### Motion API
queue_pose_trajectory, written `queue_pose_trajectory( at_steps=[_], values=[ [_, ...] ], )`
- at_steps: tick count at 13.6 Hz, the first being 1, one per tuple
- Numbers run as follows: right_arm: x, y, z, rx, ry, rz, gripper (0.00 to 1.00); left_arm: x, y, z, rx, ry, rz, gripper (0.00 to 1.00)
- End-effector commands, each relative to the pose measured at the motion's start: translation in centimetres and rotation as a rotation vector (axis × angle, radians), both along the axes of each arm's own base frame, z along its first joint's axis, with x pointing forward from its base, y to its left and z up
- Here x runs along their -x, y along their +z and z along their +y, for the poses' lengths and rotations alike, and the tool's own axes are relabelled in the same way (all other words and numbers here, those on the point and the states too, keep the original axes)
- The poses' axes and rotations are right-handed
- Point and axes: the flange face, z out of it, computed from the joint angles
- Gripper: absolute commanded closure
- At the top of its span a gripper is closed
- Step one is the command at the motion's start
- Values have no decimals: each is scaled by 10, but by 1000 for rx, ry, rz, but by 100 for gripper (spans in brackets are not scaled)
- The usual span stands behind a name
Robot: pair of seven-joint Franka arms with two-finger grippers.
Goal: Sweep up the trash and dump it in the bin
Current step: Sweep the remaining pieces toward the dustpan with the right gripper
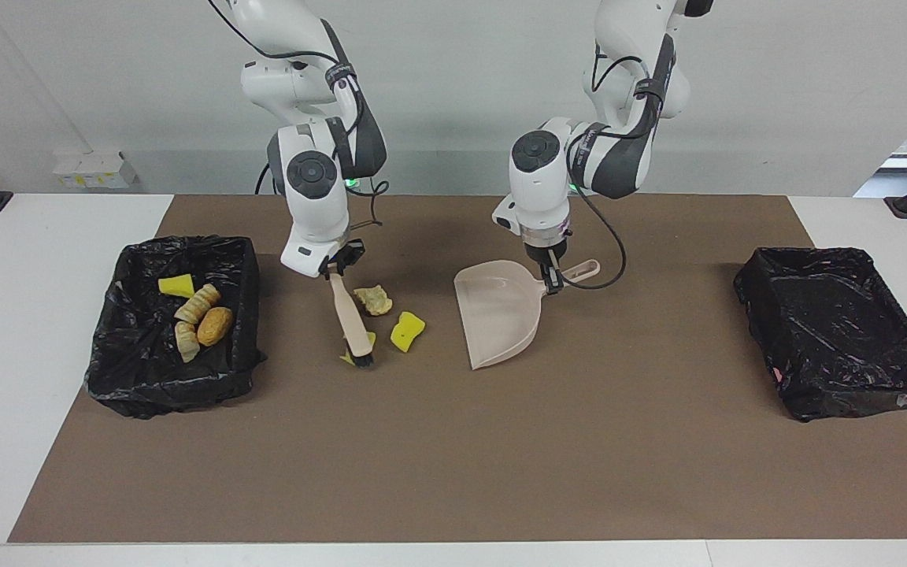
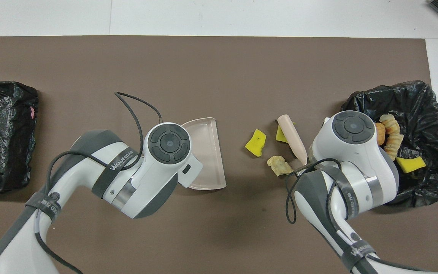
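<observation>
Overhead view: bin [image 2: 428, 102] with 4 scraps [image 2: 390, 135].

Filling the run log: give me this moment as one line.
right gripper: brush on yellow chunk | left gripper: holds dustpan on mat | loose: three scraps | bin: four scraps

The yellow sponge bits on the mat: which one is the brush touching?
The yellow chunk farther from the dustpan, half hidden under the brush bristles. The other mat chunk lies apart, nearer the dustpan; the third is in the bin.
</observation>
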Motion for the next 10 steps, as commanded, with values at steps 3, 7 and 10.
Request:
queue_pose_trajectory(
  at_steps=[3, 7, 10],
  values=[
    [-4, 49, -41, -7, -89, 12, 100, 15, -3, 6, -8, -18, -7, 100],
    [37, 17, -71, 37, -171, -48, 100, 20, -8, 13, -15, -15, 3, 100],
    [49, -8, -38, 63, -212, -50, 100, 20, -8, 14, -13, -10, 5, 100]
  ],
)
